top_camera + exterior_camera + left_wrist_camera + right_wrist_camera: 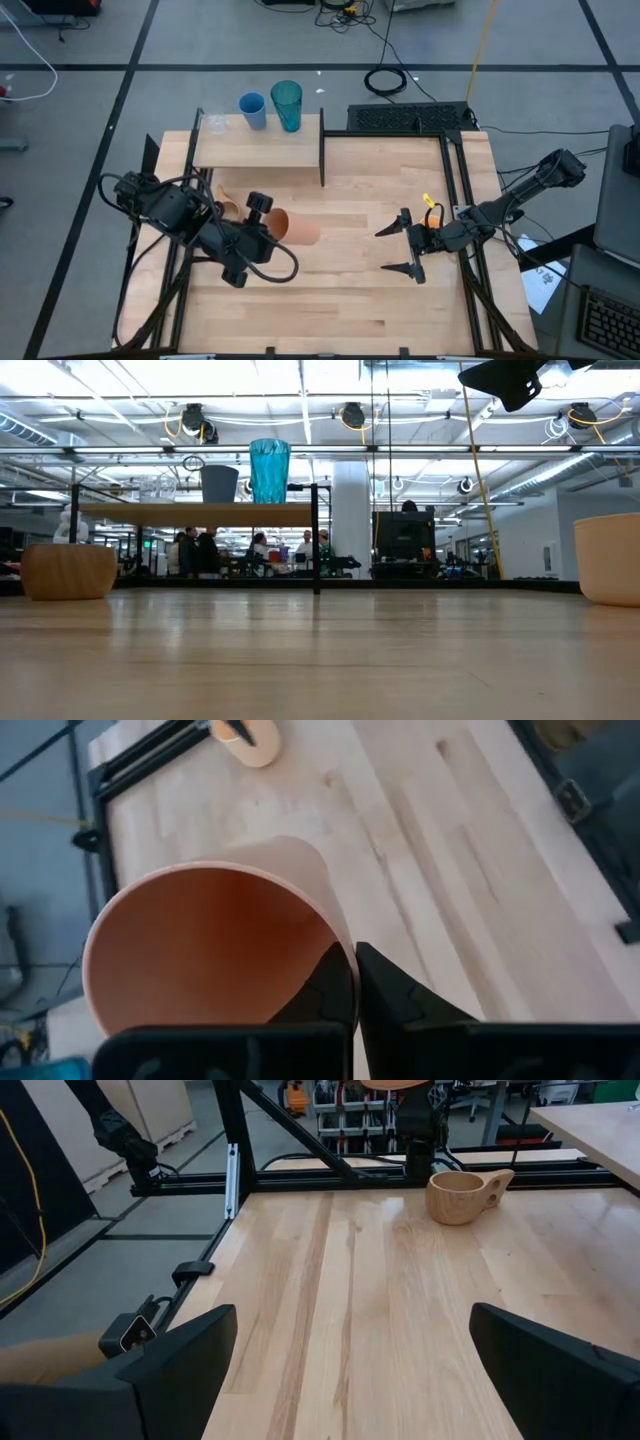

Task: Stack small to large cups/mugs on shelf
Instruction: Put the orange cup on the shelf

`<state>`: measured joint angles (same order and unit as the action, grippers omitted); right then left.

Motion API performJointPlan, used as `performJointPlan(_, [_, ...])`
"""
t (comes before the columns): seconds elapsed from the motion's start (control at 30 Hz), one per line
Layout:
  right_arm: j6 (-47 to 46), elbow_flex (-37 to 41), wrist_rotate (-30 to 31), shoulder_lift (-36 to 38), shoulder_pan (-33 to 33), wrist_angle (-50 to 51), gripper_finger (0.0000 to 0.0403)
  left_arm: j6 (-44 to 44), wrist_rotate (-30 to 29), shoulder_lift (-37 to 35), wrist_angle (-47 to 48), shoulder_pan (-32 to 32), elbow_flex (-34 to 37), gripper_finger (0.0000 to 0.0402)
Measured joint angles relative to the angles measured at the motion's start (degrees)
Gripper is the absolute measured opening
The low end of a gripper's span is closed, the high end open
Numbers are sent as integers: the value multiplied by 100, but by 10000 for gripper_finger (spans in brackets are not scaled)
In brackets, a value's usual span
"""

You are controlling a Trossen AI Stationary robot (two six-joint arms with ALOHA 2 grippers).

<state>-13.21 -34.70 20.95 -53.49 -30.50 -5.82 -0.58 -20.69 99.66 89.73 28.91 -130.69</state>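
My left gripper (268,222) is shut on an orange cup (292,228), held above the table's middle left. A tan handled mug (460,1195) stands on the table under that arm; the low view shows this mug (68,570) at the left. A blue cup (252,110) and a teal tumbler (286,105) stand on the shelf (255,148) at the far left. A pale peach mug (608,558) stands on the table at the right. My right gripper (400,248) hovers open at the middle right, with nothing between its fingers. My left gripper holds the orange cup by the wall at its rim (347,982). One finger (320,995) is inside the cup and the other (400,1010) is outside. The cup is lifted clear of the table and tipped on its side, mouth toward the gripper and base toward the table's right.
Small clear cups (215,123) stand at the shelf's left end. A thin black upright (322,150) marks the shelf's right end. Black frame rails (455,180) run along the table's right side. Bare wood (340,290) lies between the two arms and toward the near edge.
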Motion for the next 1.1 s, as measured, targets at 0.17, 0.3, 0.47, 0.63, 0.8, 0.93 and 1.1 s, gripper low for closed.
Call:
performJointPlan(0.17, [0,0,1,0,0,0,391,245,-152,0,-136,-116,0,1])
performJointPlan(0.3, [-10,0,0,0,1,0,391,155,48,0,-397,-412,0,1])
performJointPlan(0.47, [-19,0,118,2,1,-59,391,597,437,0,-430,-1094,2,1])
performJointPlan(0.63, [17,0,326,0,4,-81,391,2006,456,0,-426,-1606,2,1])
performJointPlan(0.8, [42,0,326,0,2,-87,391,3585,330,0,-396,-1815,2,1])
performJointPlan(0.93, [143,0,603,-18,0,-195,391,4023,306,-2,-421,-1703,2,1])
performJointPlan(1.1, [347,0,811,-85,2,-410,391,4674,264,-2,-389,-1570,2,1])
